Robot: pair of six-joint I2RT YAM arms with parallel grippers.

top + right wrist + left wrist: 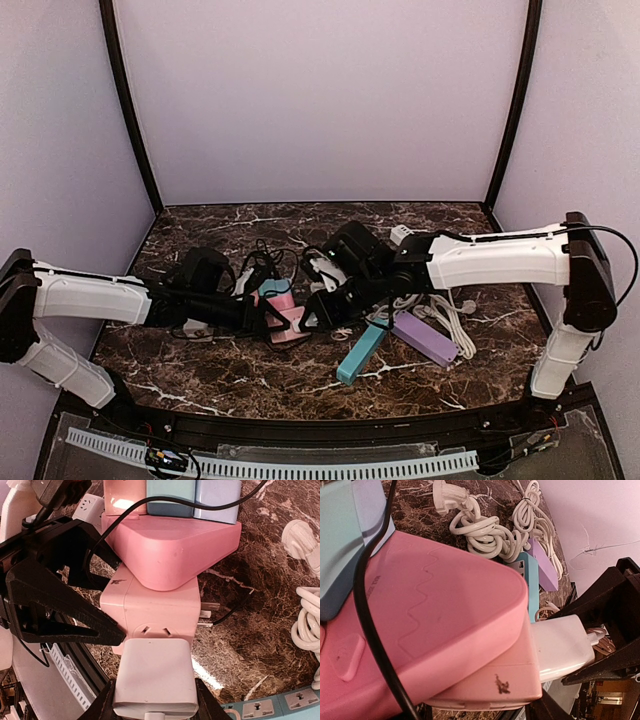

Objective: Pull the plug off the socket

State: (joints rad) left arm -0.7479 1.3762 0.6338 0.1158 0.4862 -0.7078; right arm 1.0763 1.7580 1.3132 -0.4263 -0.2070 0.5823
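Left arm (pixel 95 298): low, reaching to the middle.
Left tool (pixel 270 318): squeezed tight on something.
Right arm (pixel 495 260): reaching in from the side.
Right tool (pixel 155 700): squeezed tight on something.

A dark marbled counter (pixel 250 385) carries loose clutter. A teal power strip (pixel 361 352) lies at 5 o'clock from the middle, its far end just beside a purple power strip (pixel 424 338) at 4 o'clock. Coiled white cords (pixel 452 318) sit against the purple one, at 3 o'clock. Tangled black cables (pixel 205 268) lie at 9 o'clock.
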